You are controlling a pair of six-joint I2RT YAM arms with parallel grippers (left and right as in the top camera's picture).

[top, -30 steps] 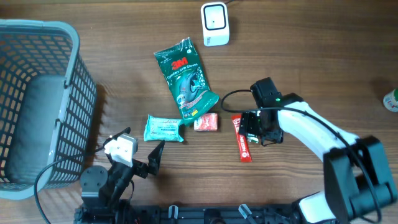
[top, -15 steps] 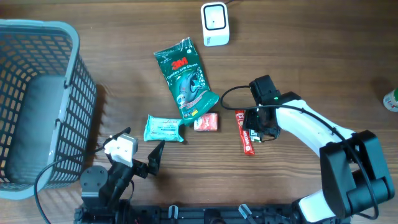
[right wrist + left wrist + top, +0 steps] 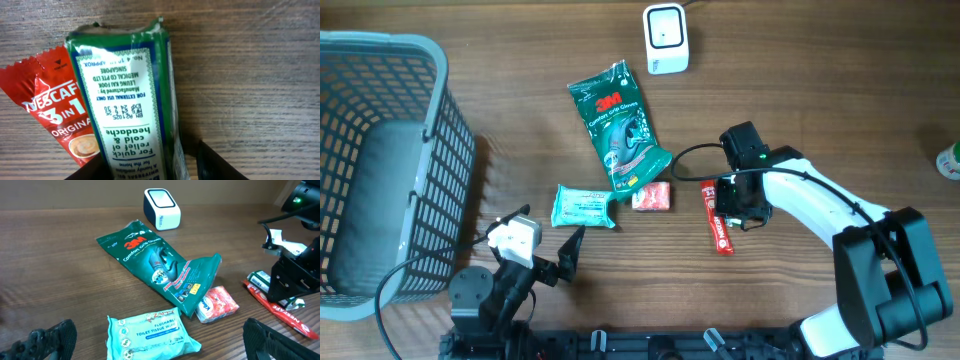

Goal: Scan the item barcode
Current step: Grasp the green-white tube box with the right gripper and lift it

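A basket [image 3: 450,170] is set at the table's [image 3: 820,100] left; a gloves pack [image 3: 618,122], wipes [image 3: 583,207] and a red packet [image 3: 651,197] are laid mid-table.

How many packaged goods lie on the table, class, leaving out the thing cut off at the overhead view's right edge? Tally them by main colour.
Green: 2 (3M glove pack, small box)
Teal: 1 (wipes pack)
Red: 2 (Nescafe sachet, red-and-white packet)
Total: 5

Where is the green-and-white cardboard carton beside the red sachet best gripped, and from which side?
Probably across the long narrow sides of the green-and-white cardboard carton, from above: it lies flat on the wooden table, and the red Nescafe sachet crowds one side.
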